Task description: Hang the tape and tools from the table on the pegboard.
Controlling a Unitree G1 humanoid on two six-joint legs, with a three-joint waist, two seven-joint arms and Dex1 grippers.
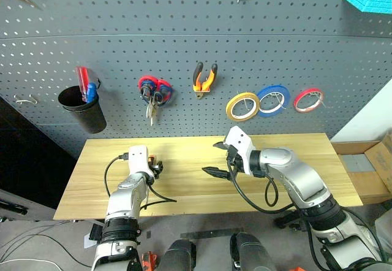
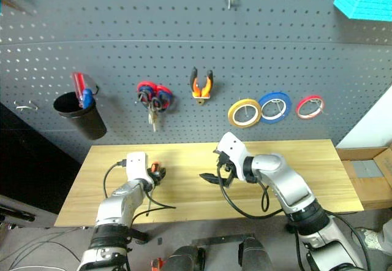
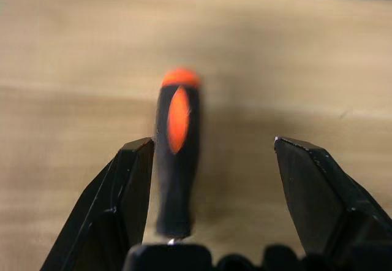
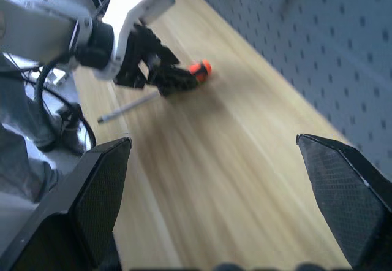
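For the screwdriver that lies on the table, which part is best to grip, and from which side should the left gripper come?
Probably the thick orange-and-black handle of the screwdriver, taken from above across its width. It lies flat on the table, and the open left gripper already straddles it; the thin shaft gives far less to hold.

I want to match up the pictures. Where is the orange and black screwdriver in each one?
Left eye view: screwdriver on the table, at the left end effector.
Right eye view: same spot, left of centre.
Left wrist view: handle between the open fingers.
Right wrist view: orange tip, upper middle.
Shared landmark: the wooden table.
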